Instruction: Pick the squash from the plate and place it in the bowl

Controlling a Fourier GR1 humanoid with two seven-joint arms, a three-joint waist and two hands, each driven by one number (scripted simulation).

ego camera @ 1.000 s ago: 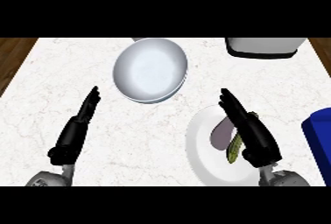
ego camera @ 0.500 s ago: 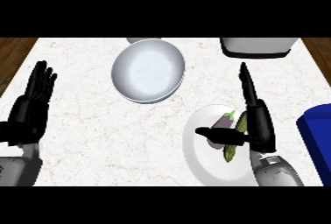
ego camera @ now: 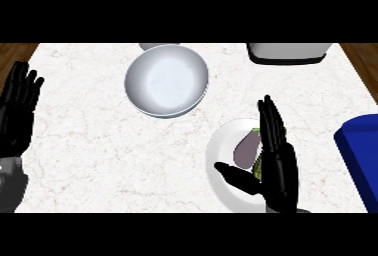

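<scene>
The right hand (ego camera: 277, 172) stands edge-on over the plate (ego camera: 221, 155), fingers (ego camera: 269, 125) straight and released, thumb spread left, apparently lined up to close on the squash (ego camera: 258, 160). That one squash, greenish, lies on the plate just beside the palm, with one purple vegetable (ego camera: 246, 149) touching its left side. One bowl (ego camera: 166, 80) waits far and to the left on the tabletop (ego camera: 96, 150). The left hand (ego camera: 18, 107) rests open at the left edge. A blue box (ego camera: 362, 155) shows at right, a pale container (ego camera: 286, 52) far right.
</scene>
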